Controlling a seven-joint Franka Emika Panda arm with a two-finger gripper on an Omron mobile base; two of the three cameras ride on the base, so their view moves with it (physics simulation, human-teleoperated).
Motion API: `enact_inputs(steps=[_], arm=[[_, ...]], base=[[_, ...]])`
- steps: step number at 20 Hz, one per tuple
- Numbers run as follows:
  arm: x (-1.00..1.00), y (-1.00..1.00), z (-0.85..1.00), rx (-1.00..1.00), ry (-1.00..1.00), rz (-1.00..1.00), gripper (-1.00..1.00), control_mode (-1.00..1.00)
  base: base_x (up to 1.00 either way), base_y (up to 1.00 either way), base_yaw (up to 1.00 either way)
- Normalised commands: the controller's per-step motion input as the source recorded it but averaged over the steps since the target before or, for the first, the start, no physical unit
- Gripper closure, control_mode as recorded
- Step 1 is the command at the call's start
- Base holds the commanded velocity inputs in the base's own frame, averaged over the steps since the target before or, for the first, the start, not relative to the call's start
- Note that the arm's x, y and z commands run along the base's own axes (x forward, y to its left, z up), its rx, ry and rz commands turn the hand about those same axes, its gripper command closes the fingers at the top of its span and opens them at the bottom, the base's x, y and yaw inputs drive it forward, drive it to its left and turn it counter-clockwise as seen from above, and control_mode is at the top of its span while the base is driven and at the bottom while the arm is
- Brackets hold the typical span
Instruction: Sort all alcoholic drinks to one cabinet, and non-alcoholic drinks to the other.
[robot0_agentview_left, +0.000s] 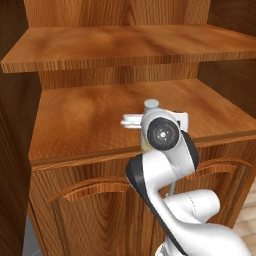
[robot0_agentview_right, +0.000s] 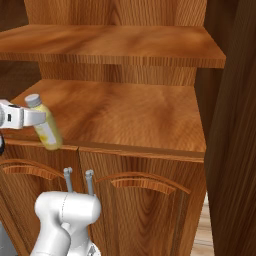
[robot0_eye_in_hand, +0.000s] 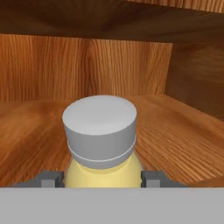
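Note:
The non-alcoholic yellow juice bottle with its pale grey cap is tilted at the front left edge of the lower shelf board of the brown wooden cabinet. My gripper is shut on the bottle, with one dark fingertip on each side of its yellow shoulder. In the left base view my arm hides most of the bottle; its cap shows above the white hand. Whether the bottle's base touches the board I cannot tell.
A second shelf board spans the bay above the lower one. Below are the arched-panel doors with two metal handles. Dark wooden side walls close the bay on both sides.

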Motion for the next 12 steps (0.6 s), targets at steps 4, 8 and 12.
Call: enact_inputs(steps=[4,8,12], arm=[[0.34,0.09,0.0,0.0,-0.01,0.11,1.0,-1.0],[0.45,0.12,0.0,0.0,0.0,0.09,1.0,-1.0],[0.49,0.1,0.0,0.0,0.0,0.08,1.0,-1.0]], base=[[0.0,0.0,0.0],[0.0,0.0,0.0],[0.0,0.0,0.0]])
